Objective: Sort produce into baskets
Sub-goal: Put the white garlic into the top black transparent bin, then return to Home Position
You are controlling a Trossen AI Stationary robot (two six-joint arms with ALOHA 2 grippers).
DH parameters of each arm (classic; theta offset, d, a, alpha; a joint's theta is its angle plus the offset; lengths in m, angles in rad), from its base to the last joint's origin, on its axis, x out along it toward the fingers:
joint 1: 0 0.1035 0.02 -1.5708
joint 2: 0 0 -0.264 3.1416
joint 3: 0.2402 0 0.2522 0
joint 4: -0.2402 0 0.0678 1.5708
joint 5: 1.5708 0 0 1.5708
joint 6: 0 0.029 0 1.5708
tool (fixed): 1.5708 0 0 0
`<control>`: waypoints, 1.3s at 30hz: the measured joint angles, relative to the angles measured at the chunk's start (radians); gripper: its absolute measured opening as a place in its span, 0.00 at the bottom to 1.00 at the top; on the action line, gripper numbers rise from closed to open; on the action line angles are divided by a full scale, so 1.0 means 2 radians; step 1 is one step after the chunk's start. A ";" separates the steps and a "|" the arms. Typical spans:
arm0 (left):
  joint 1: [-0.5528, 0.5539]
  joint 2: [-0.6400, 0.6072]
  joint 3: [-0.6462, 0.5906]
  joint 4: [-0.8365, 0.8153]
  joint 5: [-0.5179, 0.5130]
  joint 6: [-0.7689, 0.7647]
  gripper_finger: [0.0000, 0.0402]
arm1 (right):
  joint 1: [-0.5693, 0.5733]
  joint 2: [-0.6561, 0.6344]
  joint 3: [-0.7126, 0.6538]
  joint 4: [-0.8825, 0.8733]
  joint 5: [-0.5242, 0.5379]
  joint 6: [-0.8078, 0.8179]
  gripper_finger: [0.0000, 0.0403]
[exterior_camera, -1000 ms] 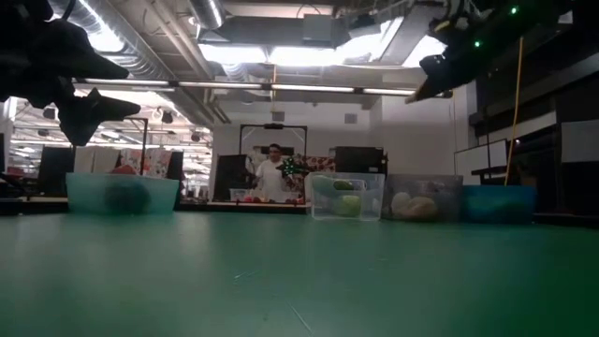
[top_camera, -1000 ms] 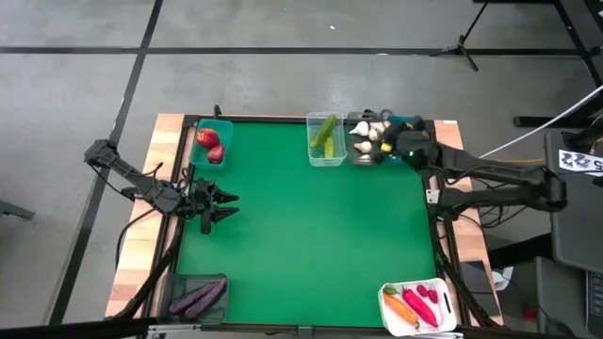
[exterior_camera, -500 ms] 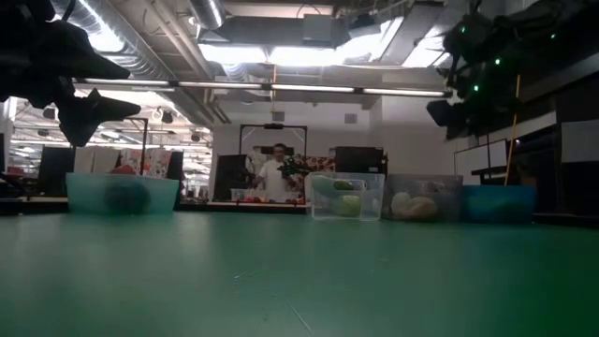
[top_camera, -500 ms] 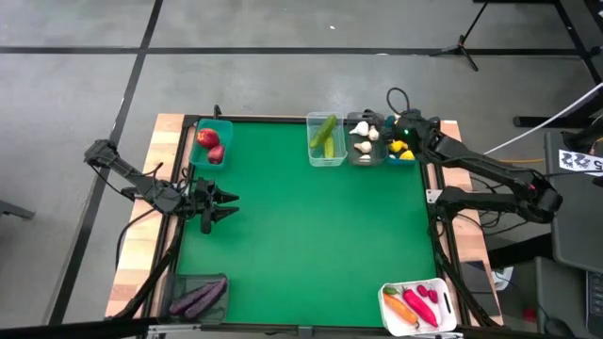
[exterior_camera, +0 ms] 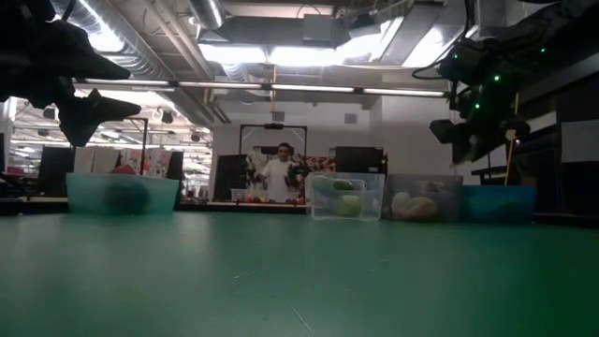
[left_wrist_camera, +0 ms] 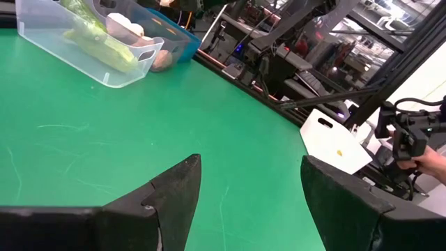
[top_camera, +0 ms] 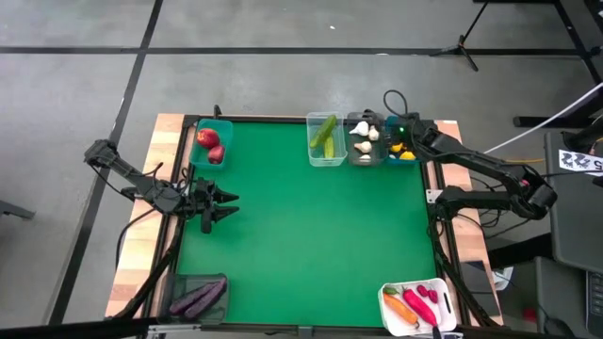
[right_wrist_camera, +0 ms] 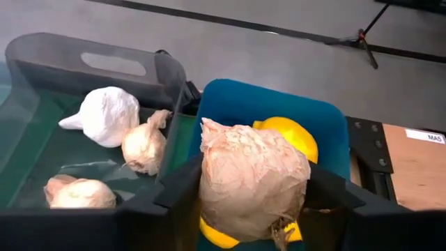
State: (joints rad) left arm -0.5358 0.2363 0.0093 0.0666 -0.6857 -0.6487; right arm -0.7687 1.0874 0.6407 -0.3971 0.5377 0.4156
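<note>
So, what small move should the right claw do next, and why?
Probably shift sideways to the dark grey bin before letting go. The right claw holds a garlic bulb above the teal bin, where a lemon lies, while the other garlic bulbs sit in the grey one.

Garlic bulbs (top_camera: pixel 364 137) lie in the bin (top_camera: pixel 362 158) between two others.

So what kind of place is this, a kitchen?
More likely a robot lab or workshop: two robot arms work at a green table, ceiling ducts run overhead, and equipment racks stand behind.
</note>
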 joint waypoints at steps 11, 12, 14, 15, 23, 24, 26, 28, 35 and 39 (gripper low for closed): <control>0.000 0.000 0.000 0.000 0.000 -0.001 0.60 | 0.001 -0.001 0.000 -0.008 -0.005 -0.011 0.73; 0.000 0.000 0.000 0.001 0.000 -0.004 0.60 | 0.001 -0.004 0.000 -0.006 -0.005 -0.014 0.74; 0.000 0.000 -0.001 0.009 0.000 -0.007 0.60 | 0.002 -0.014 0.000 -0.005 -0.015 -0.016 0.76; 0.000 0.000 -0.001 0.017 0.000 -0.006 0.60 | 0.002 -0.021 0.000 -0.002 -0.028 -0.016 0.76; 0.000 0.000 -0.001 0.082 0.000 0.046 0.60 | 0.002 -0.120 0.000 0.025 -0.229 -0.067 0.77; 0.000 0.000 -0.001 0.090 0.000 0.049 0.60 | 0.002 -0.135 0.000 0.029 -0.263 -0.073 0.77; 0.000 0.000 -0.001 0.104 0.000 0.050 0.60 | 0.002 -0.166 0.000 0.030 -0.327 -0.082 0.77; 0.000 0.000 -0.001 0.121 -0.001 0.051 0.60 | 0.002 -0.196 0.000 0.030 -0.379 -0.082 0.77; 0.000 -0.010 -0.001 0.209 -0.039 0.087 0.60 | 0.001 -0.285 0.001 0.005 -0.506 -0.063 0.77; 0.000 -0.027 0.000 0.233 -0.019 0.121 0.60 | 0.002 -0.347 0.001 -0.024 -0.531 -0.083 0.77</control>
State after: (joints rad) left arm -0.5358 0.1831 0.0090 0.5323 -0.7228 -0.4077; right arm -0.7654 0.3940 0.6426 -0.4446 -0.5237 0.2488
